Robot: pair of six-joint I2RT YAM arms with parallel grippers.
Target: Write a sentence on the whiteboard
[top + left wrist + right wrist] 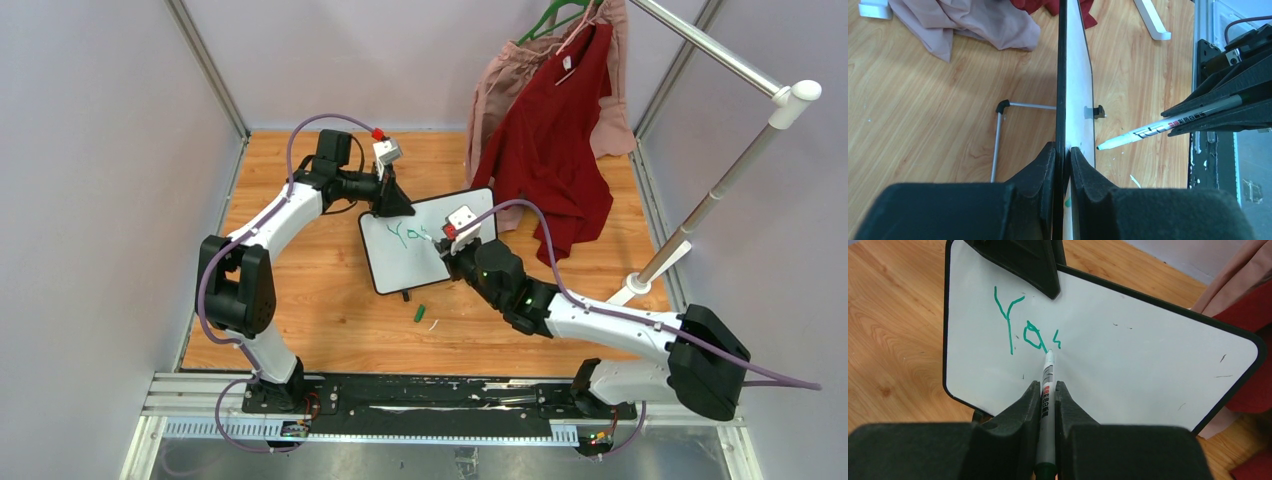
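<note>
The whiteboard (pixel 425 240) stands tilted on the wooden table, its white face (pixel 1128 350) toward the right wrist camera. Green lettering (pixel 1020 330) on it reads "Yo" plus a short first stroke of another letter; it also shows in the top view (pixel 405 234). My left gripper (pixel 1063 150) is shut on the board's top edge (pixel 1061 75), seen edge-on. My right gripper (pixel 1048 386) is shut on a white marker (pixel 1047 400). The marker tip (pixel 1049 353) is at the board just to the lower right of the "o". The marker also shows in the left wrist view (pixel 1168 126).
A green marker cap (pixel 421 313) lies on the table in front of the board. A red garment (pixel 550 140) and a pink one (pixel 505 70) hang from a rack (pixel 720 190) at the back right. The board's wire stand (pixel 1000 130) rests behind it.
</note>
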